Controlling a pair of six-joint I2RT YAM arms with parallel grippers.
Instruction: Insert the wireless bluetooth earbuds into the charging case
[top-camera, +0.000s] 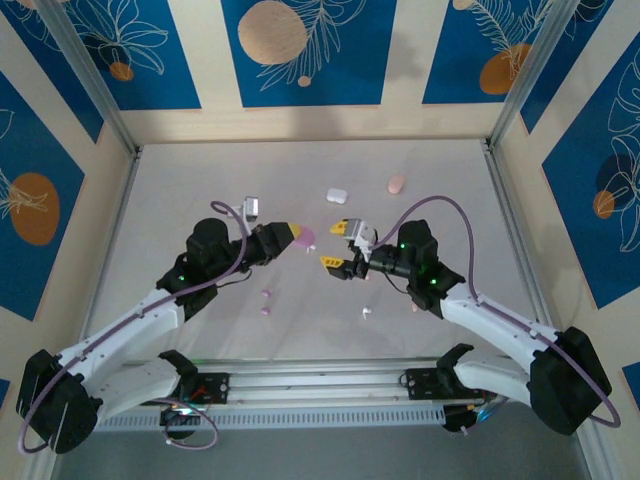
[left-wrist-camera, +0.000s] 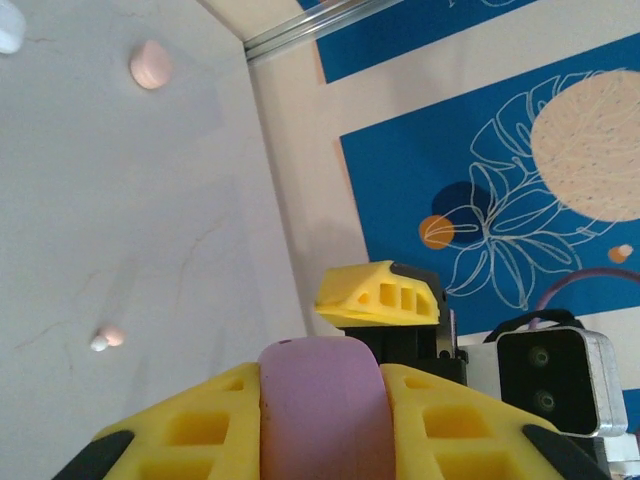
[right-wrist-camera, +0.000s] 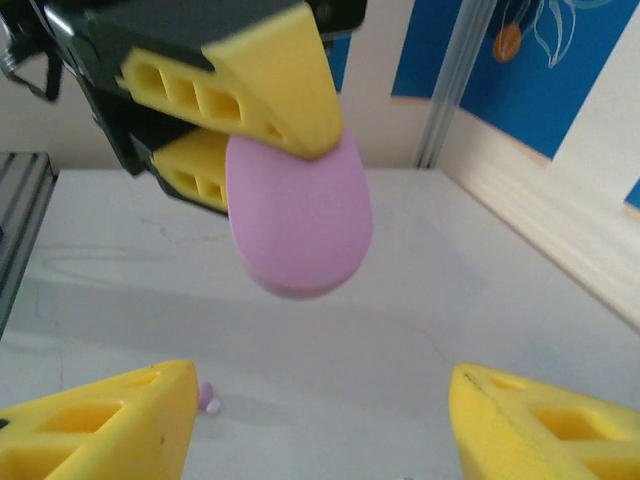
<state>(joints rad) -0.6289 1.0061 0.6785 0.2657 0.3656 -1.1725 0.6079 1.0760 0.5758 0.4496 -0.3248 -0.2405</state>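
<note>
My left gripper (top-camera: 297, 236) is shut on a pale purple pebble-shaped charging case (left-wrist-camera: 322, 410), lid closed, held above the table. The right wrist view shows that case (right-wrist-camera: 300, 220) hanging between the left arm's yellow fingers (right-wrist-camera: 270, 80). My right gripper (top-camera: 337, 245) faces it from the right, open, jaws wide apart and empty, a little short of the case. Two pale purple earbuds (top-camera: 265, 303) lie on the table below the left gripper. A white earbud (top-camera: 366, 312) lies near the right arm. A peach and white earbud pair (left-wrist-camera: 108, 338) rests on the table.
A white case (top-camera: 336, 196) and a peach-pink case (top-camera: 397, 185) sit further back on the table. A purple and white bud (right-wrist-camera: 208, 398) lies beside my right gripper's left finger. Patterned walls and metal rails enclose the table.
</note>
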